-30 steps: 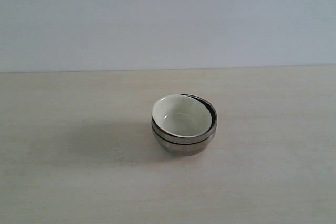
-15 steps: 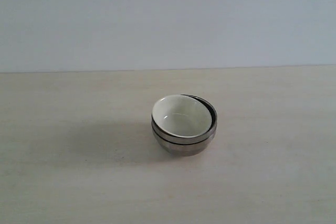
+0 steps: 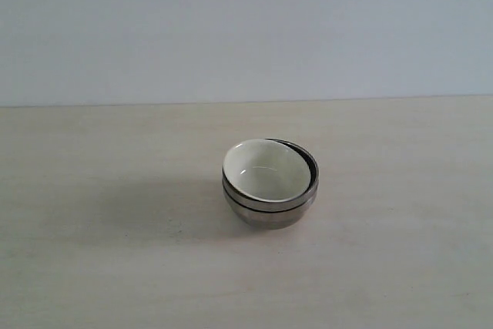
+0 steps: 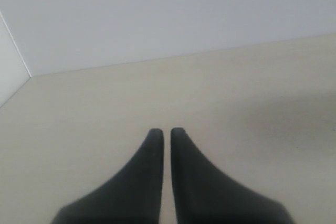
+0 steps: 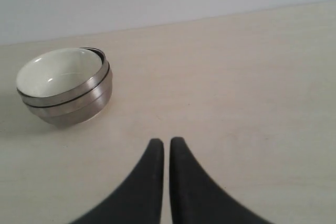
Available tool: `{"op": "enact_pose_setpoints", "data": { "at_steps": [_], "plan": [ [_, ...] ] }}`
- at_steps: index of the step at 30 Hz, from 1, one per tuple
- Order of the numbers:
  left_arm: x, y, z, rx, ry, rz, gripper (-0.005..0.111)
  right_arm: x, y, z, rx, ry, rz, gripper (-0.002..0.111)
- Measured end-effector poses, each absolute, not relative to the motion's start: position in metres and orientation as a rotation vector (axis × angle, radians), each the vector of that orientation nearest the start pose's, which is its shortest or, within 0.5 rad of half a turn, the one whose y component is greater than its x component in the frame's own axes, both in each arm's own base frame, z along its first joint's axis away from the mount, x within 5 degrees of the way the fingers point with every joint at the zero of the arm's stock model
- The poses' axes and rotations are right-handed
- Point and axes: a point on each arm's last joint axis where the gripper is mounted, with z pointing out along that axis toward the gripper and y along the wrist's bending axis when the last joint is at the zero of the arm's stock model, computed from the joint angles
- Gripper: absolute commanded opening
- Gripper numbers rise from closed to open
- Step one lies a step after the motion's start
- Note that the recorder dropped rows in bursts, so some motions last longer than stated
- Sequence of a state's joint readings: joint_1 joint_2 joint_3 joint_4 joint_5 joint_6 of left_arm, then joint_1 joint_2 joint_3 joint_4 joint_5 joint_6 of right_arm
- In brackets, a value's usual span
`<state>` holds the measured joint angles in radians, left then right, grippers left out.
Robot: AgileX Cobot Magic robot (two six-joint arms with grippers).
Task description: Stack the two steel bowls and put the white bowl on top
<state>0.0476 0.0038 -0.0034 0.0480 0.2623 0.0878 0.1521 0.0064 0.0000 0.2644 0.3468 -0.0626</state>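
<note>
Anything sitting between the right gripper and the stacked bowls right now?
Nothing: in the right wrist view only bare table lies between the right gripper and the steel bowls holding the white bowl.

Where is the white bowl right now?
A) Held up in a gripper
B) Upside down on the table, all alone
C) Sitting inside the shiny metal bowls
C: the white bowl sits nested in the stacked steel bowls, while the left gripper and the right gripper are shut on nothing and apart from the stack.
</note>
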Motion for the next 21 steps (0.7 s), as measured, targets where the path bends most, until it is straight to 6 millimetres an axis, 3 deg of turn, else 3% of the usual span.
{"op": "enact_pose_setpoints", "data": {
  "at_steps": [21],
  "plan": [
    [0.0551,0.0038,0.1904,0.067,1.747,0.144,0.004,0.0529,0.0097,0.1814,0.048,1.847,0.274,0.0]
  ]
}}
